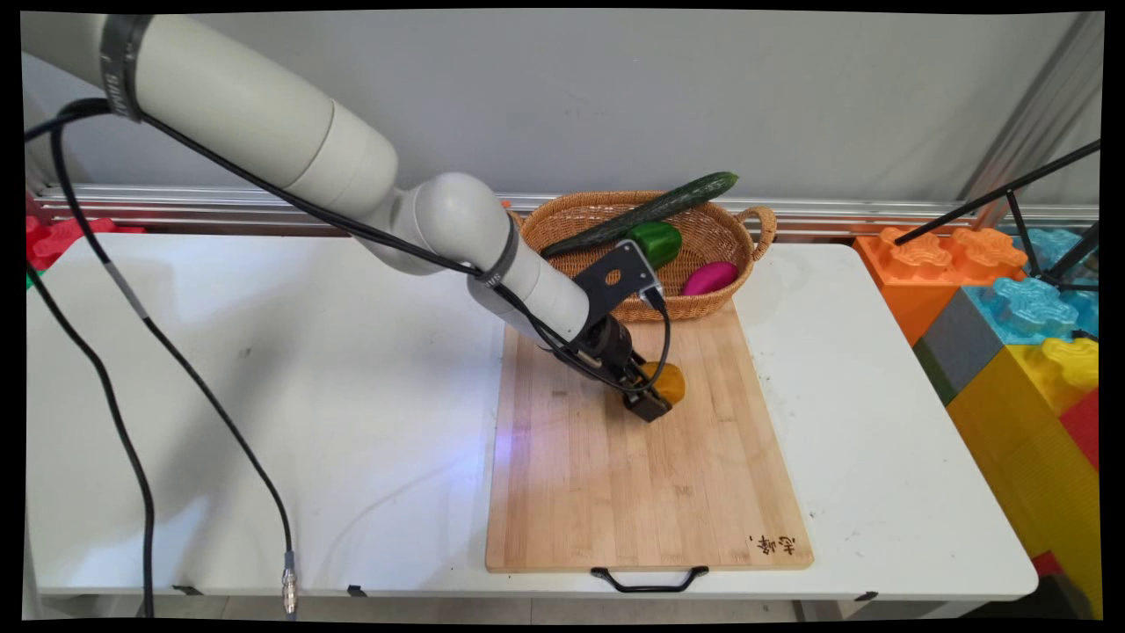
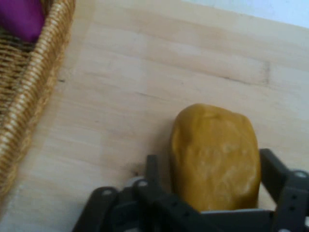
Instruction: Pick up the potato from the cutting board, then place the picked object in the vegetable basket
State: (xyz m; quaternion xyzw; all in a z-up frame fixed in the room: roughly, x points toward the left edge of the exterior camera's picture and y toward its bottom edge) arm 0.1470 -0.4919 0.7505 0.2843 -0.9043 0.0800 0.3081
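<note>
You see a black gripper (image 1: 655,397) around a mustard-yellow pepper (image 2: 215,157). It sits on a pale wood cutting board (image 1: 615,492) with striped grain, a dark burnt mark at its corner and a black handle (image 1: 649,580). The tan woven basket (image 1: 703,230) holds a dark green cucumber (image 1: 646,212), a bright green pepper (image 1: 656,241) and a magenta eggplant (image 1: 708,278). The counter (image 1: 264,396) is white. The blocks (image 1: 1011,308) at the side are orange, blue, yellow, grey and red.

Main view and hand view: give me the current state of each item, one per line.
gripper: down on the cutting board, shut on the yellow pepper
yellow pepper: between the fingers, on the board
cutting board: flat on the table, handle at the near edge
basket: upright behind the board
cucumber: lying across the basket rim
green pepper: in the basket
magenta vegetable: in the basket
</note>
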